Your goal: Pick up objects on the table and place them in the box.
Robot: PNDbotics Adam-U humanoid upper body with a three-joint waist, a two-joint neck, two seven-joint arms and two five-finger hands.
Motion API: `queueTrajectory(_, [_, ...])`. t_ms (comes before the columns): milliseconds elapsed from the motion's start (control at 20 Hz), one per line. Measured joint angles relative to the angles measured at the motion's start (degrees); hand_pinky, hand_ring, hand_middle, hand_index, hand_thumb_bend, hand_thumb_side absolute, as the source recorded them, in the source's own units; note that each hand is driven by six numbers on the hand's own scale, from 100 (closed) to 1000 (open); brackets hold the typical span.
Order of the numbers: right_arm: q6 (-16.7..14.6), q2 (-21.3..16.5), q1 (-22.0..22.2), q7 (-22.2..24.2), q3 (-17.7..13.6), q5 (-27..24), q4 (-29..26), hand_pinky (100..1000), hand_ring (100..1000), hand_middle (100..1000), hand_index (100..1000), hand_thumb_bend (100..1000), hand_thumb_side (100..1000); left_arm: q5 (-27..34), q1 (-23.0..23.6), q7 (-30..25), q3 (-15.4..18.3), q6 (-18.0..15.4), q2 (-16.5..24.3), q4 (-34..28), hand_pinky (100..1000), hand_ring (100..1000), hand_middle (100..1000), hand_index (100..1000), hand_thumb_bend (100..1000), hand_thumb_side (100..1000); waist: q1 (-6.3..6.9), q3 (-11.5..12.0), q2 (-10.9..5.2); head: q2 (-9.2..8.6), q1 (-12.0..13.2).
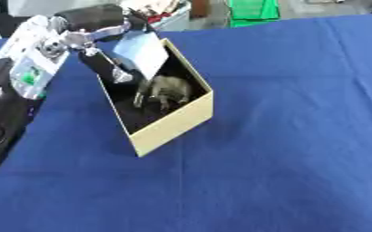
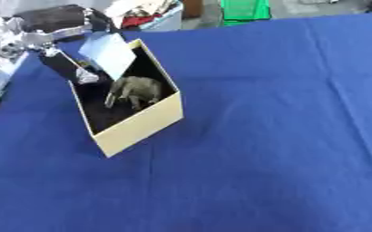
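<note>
At about ten o'clock on the blue tabletop (image 1: 284, 136), the left hand (image 1: 102, 59) reaches into the cream box (image 1: 177, 124), fingers seemingly pinching a pale block (image 1: 141, 52) over the olive animal figure (image 1: 167, 88) already inside. Placing looks underway; next, release the block and withdraw without tipping the box. No right hand is in view.

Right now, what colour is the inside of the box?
Black inside the box, cream outside; clearest in the left eye view.
</note>
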Motion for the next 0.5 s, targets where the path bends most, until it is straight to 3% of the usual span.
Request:
queueTrajectory(100, [0.0, 0.0, 0.0, 0.0, 0.0, 0.0, -0.1, 877, 957, 743, 940, 100, 782, 0.2, 0.2, 0.1, -0.1, -0.3, -0.5, 0.8, 730, 744, 617, 816, 119, 229, 0.01, -0.1, 0.12, 0.0, 0.0])
queueTrajectory(150, [0.0, 0.0, 0.0, 0.0, 0.0, 0.0, -0.1, 877, 957, 743, 941, 100, 783, 0.4, 0.2, -0.1, -0.2, -0.5, -0.7, 1.1, 738, 766, 663, 838, 220, 294, 0.04, -0.1, 0.25, 0.0, 0.0])
queueTrajectory(500, [0.0, 0.0, 0.0, 0.0, 0.0, 0.0, -0.1, 877, 957, 742, 941, 100, 784, -0.8, 0.6, -0.5, -0.1, -3.0, -1.3, 2.4, 771, 842, 776, 905, 421, 384, 0.28, -0.4, 0.74, 0.0, 0.0])
